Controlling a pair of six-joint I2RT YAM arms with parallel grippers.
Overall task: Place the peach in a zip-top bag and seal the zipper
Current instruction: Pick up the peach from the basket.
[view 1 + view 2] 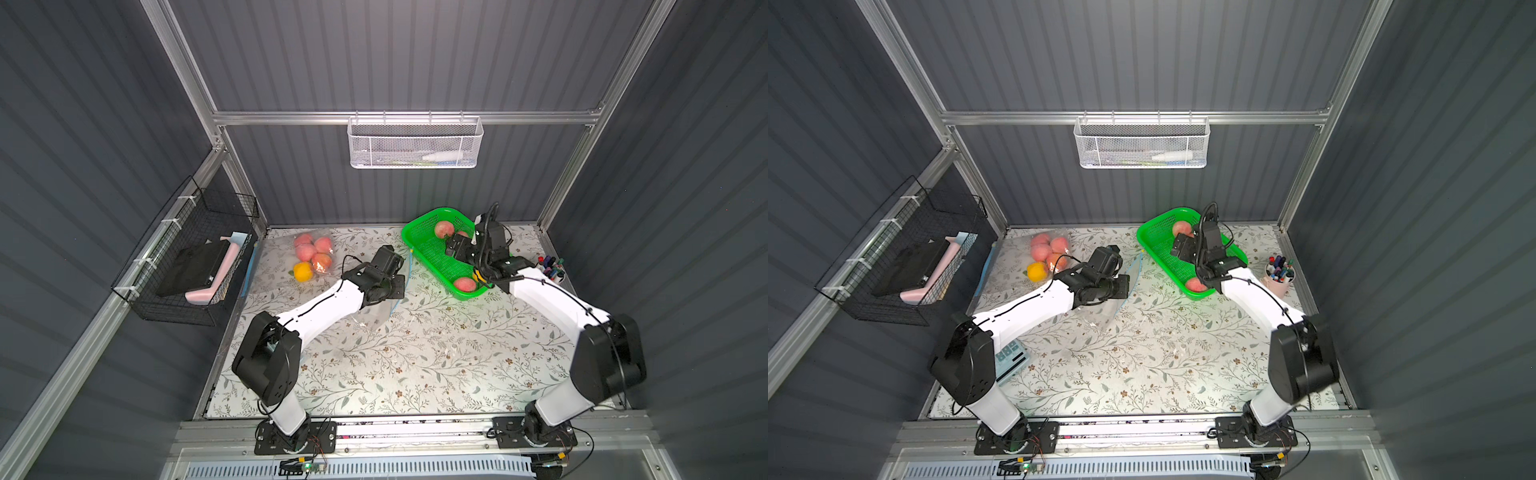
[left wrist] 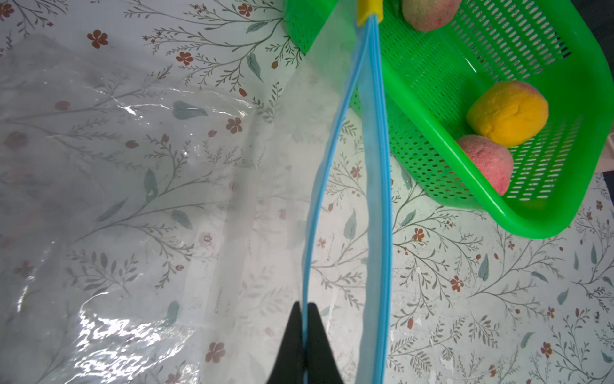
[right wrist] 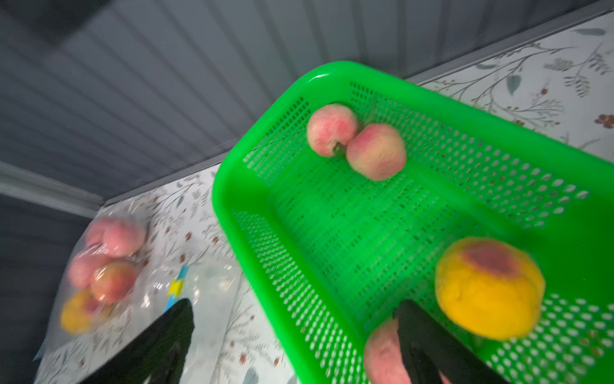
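Left pincer (image 2: pixel 304 307) clamps the zip-top bag (image 2: pixel 133 173) beside our green basket (image 2: pixel 415 99); right pincer (image 3: pixel 294 311) gapes empty over it. We have yet to bag a peach (image 3: pixel 377 153), then seal.

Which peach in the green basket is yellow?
The yellow peach at the end of the green basket nearest the robot, beside a pink peach; the other three are pink.

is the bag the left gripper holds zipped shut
No: on the bag the two blue zipper strips stand apart beyond the left gripper.
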